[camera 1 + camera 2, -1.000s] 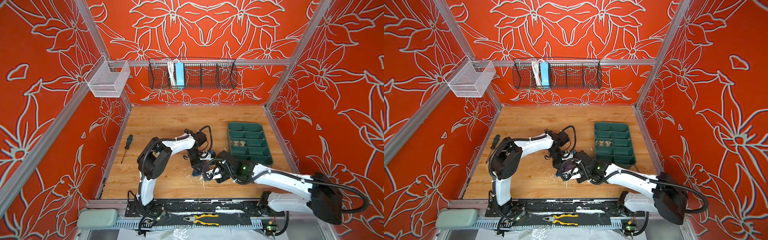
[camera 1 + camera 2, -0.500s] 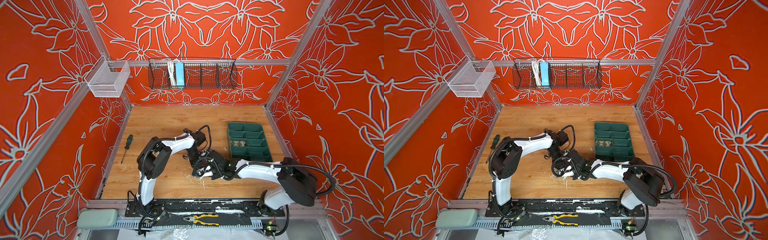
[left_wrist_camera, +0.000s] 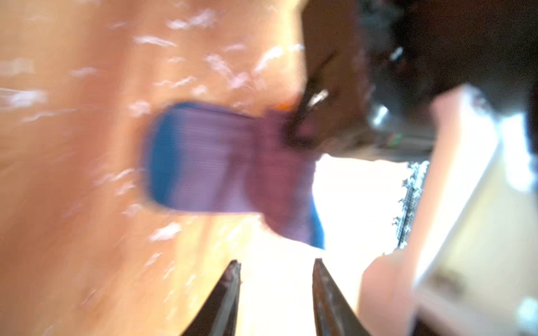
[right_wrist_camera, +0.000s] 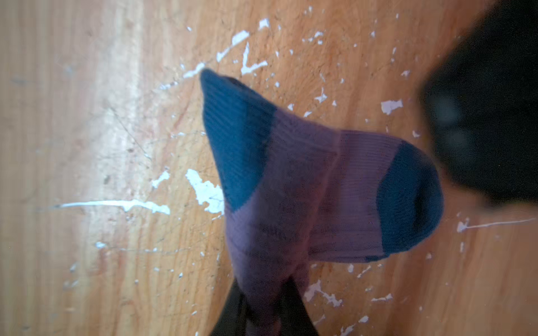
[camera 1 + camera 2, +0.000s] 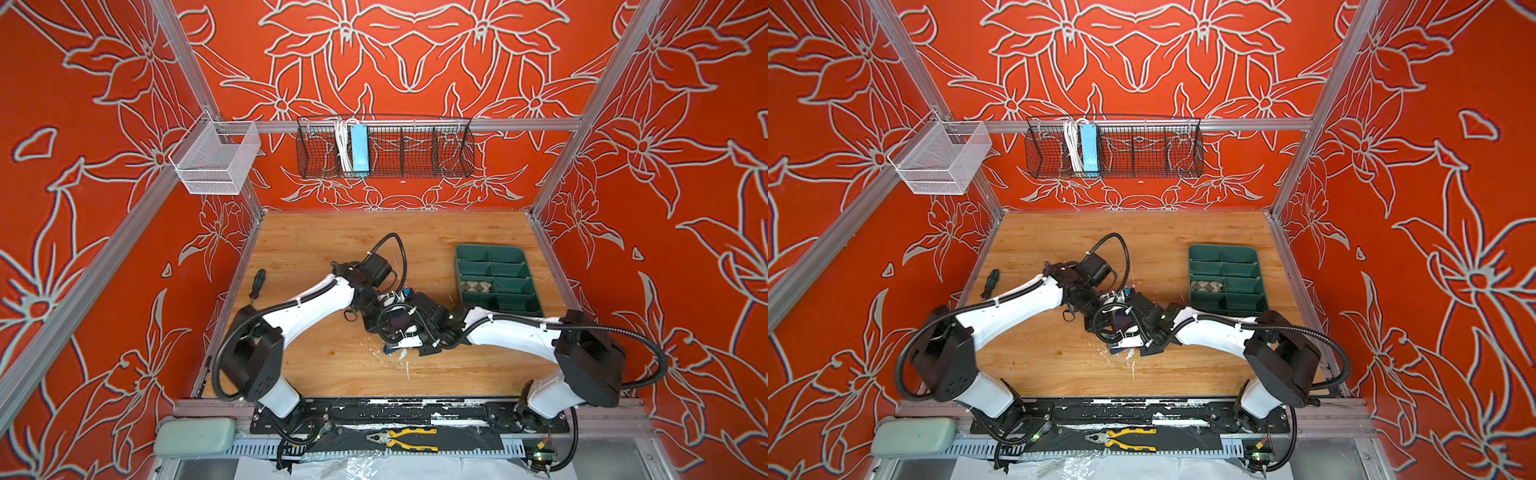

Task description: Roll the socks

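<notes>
A purple sock (image 4: 291,189) with a teal heel and cuff lies partly folded on the wooden table, its teal toe showing. My right gripper (image 4: 263,288) is shut on the purple fabric at one end of it. The left wrist view, which is blurred, shows the same sock (image 3: 209,163) ahead of my left gripper (image 3: 276,261). That gripper is open, with nothing between its fingers. In both top views the two grippers meet at mid-table over the sock (image 5: 397,322), which they mostly hide. A beige argyle sock (image 5: 476,286) (image 5: 1206,286) sits in a tray compartment.
The green divided tray (image 5: 498,253) stands at the right of the table. A screwdriver (image 5: 257,282) lies near the left edge. Pliers (image 5: 403,438) rest on the front rail. A black wire basket (image 5: 384,153) and a white mesh basket (image 5: 216,162) hang on the walls.
My right gripper has reached left and shut on the purple sock. My left gripper has opened and let go of it.
</notes>
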